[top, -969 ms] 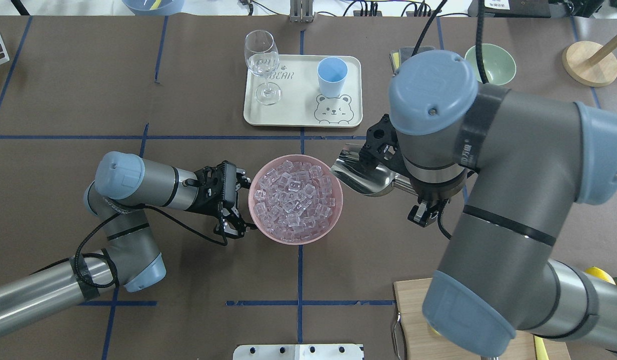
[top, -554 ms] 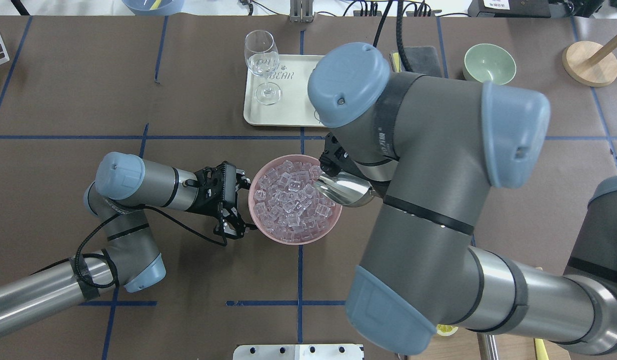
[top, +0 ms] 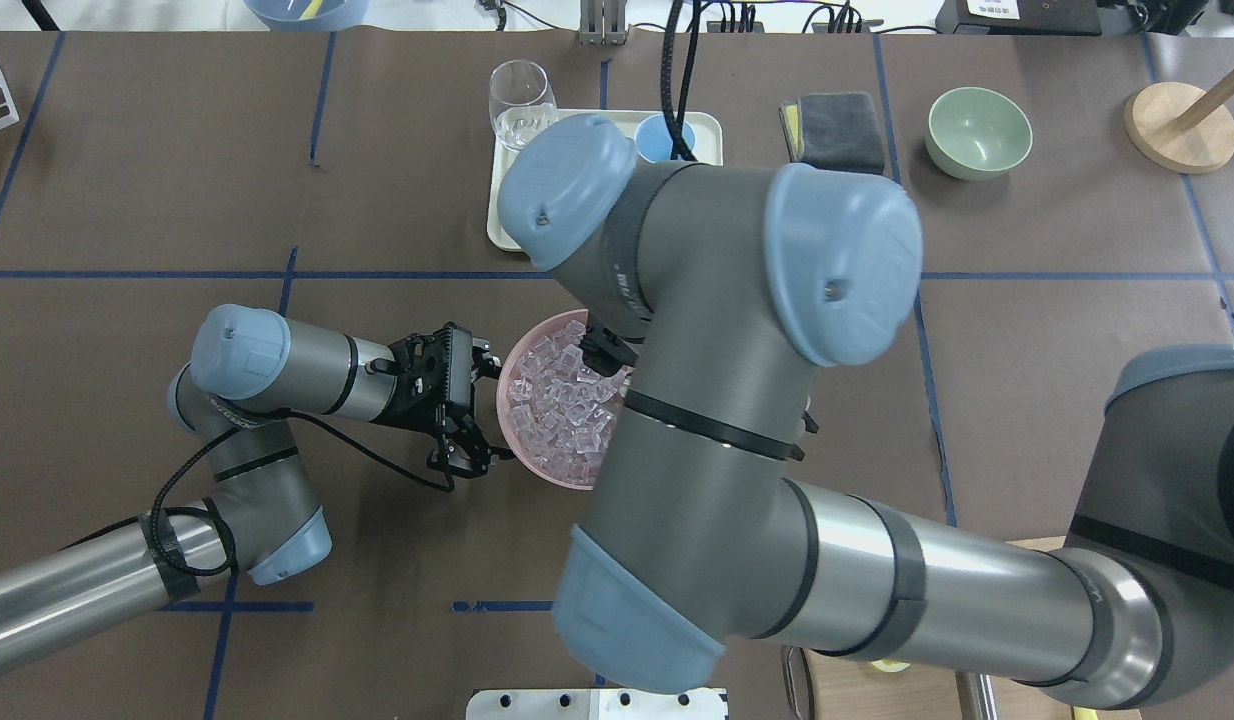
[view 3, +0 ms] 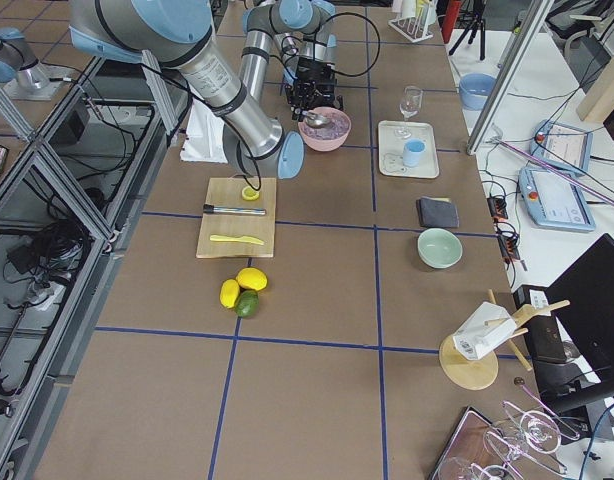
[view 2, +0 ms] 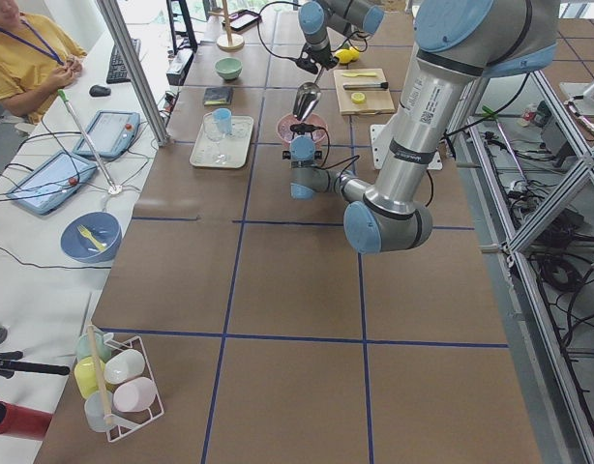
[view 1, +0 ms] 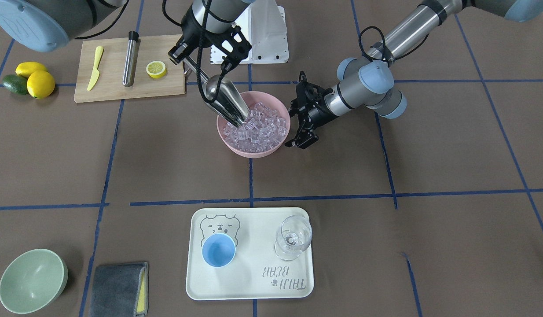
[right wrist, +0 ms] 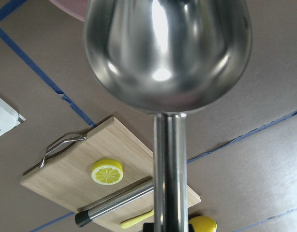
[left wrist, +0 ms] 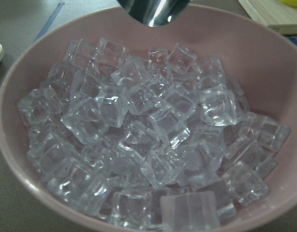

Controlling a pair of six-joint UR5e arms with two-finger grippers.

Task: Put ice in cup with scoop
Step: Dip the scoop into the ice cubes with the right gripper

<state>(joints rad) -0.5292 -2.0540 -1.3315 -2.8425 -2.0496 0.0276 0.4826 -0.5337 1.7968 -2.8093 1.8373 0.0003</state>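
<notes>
My right gripper (view 1: 191, 65) is shut on the thin handle of the steel scoop (view 1: 225, 101). The scoop tilts steeply down, its tip just above the ice (view 1: 262, 125) at one side of the pink bowl (view 1: 254, 152). From the right wrist I see the scoop (right wrist: 168, 53) from underneath. My left gripper (view 1: 294, 126) stands open at the bowl's opposite rim, one finger on either side of the bowl's curve. Its wrist view is filled with ice (left wrist: 148, 135). The light-blue cup (view 1: 218, 250) stands upright on the cream tray (view 1: 254, 286). From overhead, my right arm hides the scoop and most of the cup (top: 662, 135).
A stemmed glass (view 1: 292, 237) shares the tray with the cup. A cutting board (view 1: 113, 88) with a lemon half, steel cylinder and yellow knife lies near my right arm. A green bowl (view 1: 31, 279) and grey cloth (view 1: 117, 288) sit beyond the tray.
My right arm has swung left over the bowl, carrying the scoop from beside the bowl's right rim to above the ice, tip down. The left arm has stayed still.
</notes>
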